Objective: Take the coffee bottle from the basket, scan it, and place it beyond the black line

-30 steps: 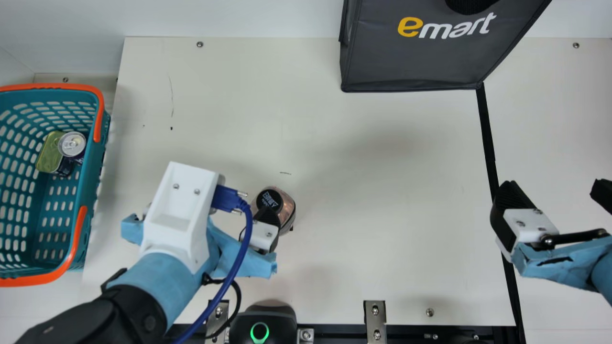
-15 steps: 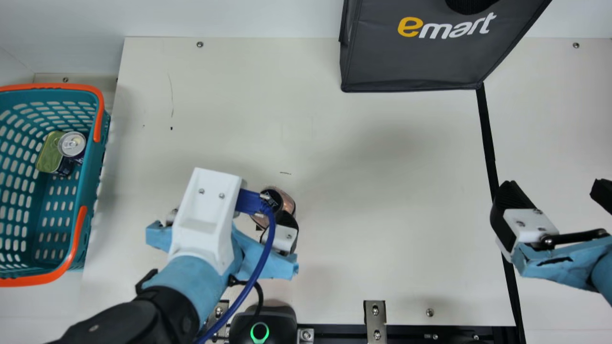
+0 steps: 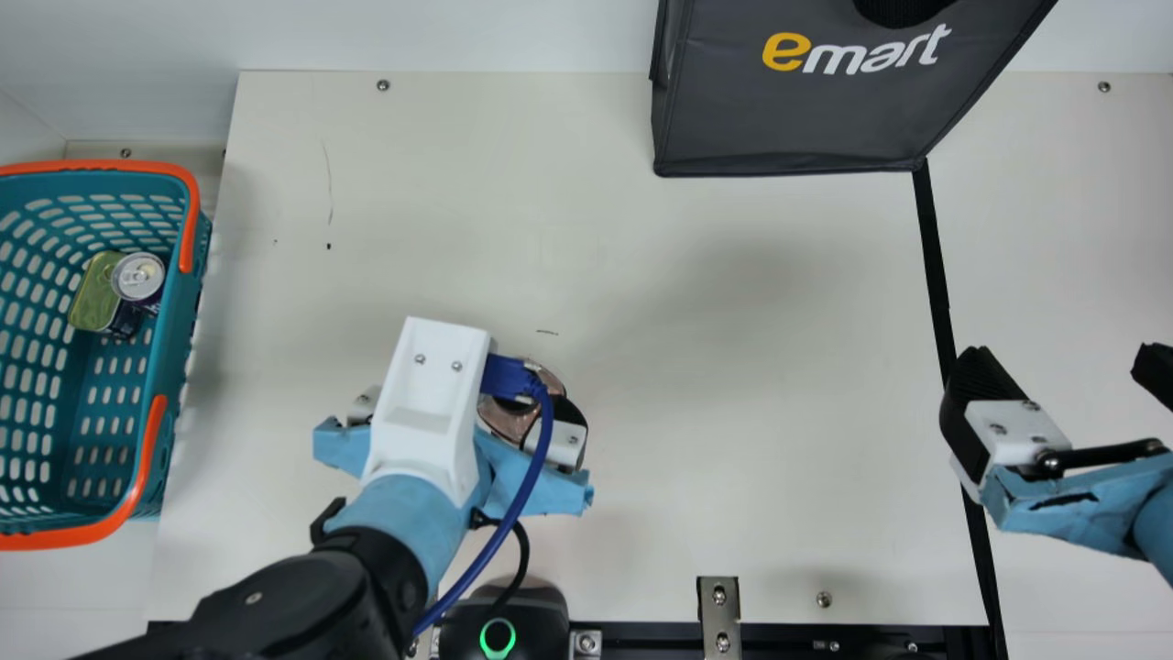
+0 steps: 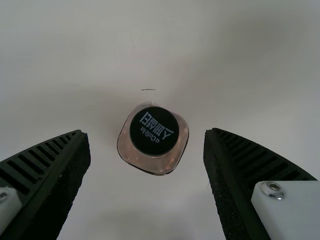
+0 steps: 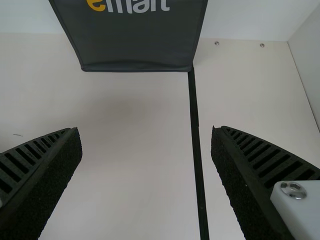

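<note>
While agape, left gripper [image 3: 463,412] near bottle [image 3: 505,421].

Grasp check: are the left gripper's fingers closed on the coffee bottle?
No, the left gripper stands open, with table showing on both sides of the coffee bottle.

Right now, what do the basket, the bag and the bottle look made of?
The basket looks like smooth plastic, with slots moulded through its walls. The bag seems to be dull, coated cloth, with seams along its edges. The bottle is glossy and see-through, showing pinkish brown; plastic or glass, I can't tell.
</note>
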`<state>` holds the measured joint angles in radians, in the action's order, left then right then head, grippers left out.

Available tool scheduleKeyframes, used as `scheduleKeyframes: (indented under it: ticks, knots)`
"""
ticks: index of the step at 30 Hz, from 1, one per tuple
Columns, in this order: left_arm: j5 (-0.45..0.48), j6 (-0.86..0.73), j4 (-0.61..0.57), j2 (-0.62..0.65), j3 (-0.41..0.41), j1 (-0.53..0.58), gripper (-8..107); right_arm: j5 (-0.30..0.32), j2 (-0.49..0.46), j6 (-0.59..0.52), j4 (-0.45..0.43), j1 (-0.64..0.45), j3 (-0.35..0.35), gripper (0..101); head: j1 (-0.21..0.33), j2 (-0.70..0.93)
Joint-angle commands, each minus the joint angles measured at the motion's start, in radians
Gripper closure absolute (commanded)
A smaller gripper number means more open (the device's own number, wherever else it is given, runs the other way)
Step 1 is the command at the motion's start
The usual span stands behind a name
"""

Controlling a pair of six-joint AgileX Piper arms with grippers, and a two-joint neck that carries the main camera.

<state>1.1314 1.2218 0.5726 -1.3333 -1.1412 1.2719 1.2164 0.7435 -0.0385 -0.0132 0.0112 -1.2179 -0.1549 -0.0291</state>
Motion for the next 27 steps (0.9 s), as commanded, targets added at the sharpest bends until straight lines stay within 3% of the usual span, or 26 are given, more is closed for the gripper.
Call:
scheduleKeyframes:
  ticks: [1,22,27]
  knots:
    - [-0.008,0.002,0.002,-0.005,0.004,-0.005,9,0.0,0.0,0.0,0.0,0.0,0.0,11,0.017,0.002]
    - [-0.11,0.015,-0.012,-0.061,0.051,-0.062,9,0.0,0.0,0.0,0.0,0.0,0.0,11,0.017,0.002]
    - [-0.138,0.016,-0.014,-0.074,0.06,-0.078,42,0.0,0.0,0.0,0.0,0.0,0.0,11,0.017,0.002]
